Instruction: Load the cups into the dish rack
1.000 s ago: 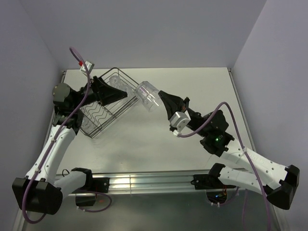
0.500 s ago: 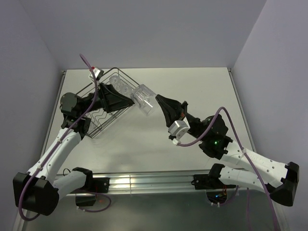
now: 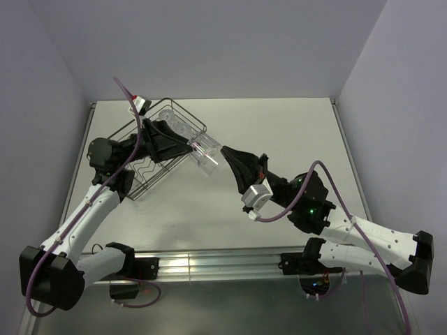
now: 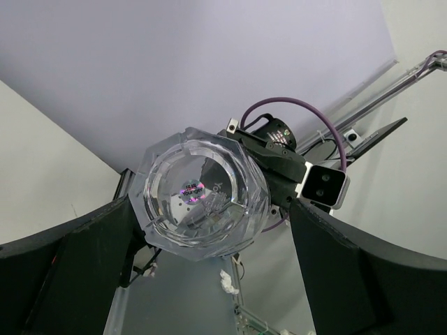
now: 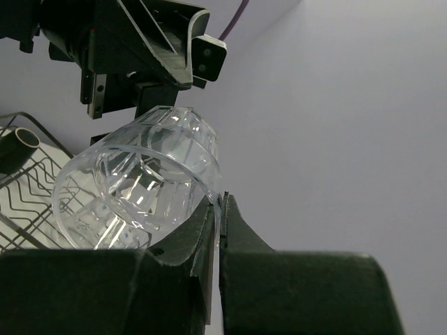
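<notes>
My right gripper (image 3: 221,149) is shut on the rim of a clear ribbed glass tumbler (image 3: 204,151) and holds it in the air, lying on its side, at the right edge of the black wire dish rack (image 3: 143,183). In the right wrist view the fingers (image 5: 234,223) pinch the tumbler's (image 5: 136,183) rim. My left gripper (image 3: 190,144) is open, its jaws either side of the tumbler's base (image 4: 201,202). More clear tumblers (image 3: 174,120) lie in the rack's far end. A dark round-mouthed thing (image 5: 17,145), perhaps the brown mug, sits in the rack (image 5: 31,209).
The rack stands at the table's left, partly hidden under my left arm. The purple walls close in the back and sides. A metal rail (image 3: 223,264) runs along the near edge by the arm bases.
My right gripper carried the tumbler left toward the rack. My left gripper moved right to meet it, and its open jaws now flank the tumbler's base.
</notes>
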`<state>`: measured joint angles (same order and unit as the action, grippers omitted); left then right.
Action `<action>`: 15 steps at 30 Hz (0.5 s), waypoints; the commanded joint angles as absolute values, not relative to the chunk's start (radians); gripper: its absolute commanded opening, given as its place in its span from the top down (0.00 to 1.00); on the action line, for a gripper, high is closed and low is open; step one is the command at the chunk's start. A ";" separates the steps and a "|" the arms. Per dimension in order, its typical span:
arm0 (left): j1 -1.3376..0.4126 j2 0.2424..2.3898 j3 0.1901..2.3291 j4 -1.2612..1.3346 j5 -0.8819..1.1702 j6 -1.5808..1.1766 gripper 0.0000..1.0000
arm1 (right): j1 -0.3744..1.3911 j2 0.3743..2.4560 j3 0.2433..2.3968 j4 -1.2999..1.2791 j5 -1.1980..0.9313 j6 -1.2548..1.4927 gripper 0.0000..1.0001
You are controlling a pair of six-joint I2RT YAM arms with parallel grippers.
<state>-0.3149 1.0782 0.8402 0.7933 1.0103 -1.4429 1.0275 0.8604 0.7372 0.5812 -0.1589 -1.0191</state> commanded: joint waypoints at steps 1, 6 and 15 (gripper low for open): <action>-0.322 1.078 0.856 0.902 0.992 -1.479 0.01 | 1.049 0.834 0.738 0.655 -0.135 -1.031 1.00; -0.324 1.078 0.853 0.913 0.999 -1.479 0.01 | 1.057 0.841 0.744 0.640 -0.107 -1.022 1.00; -0.328 1.085 0.848 0.913 0.993 -1.486 0.20 | 1.060 0.844 0.753 0.618 -0.100 -1.014 1.00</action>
<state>-0.3176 1.0912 0.8398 0.8291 1.0035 -1.4658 1.0515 0.8581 0.7326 0.5892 -0.1234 -1.0225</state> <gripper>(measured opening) 0.821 0.035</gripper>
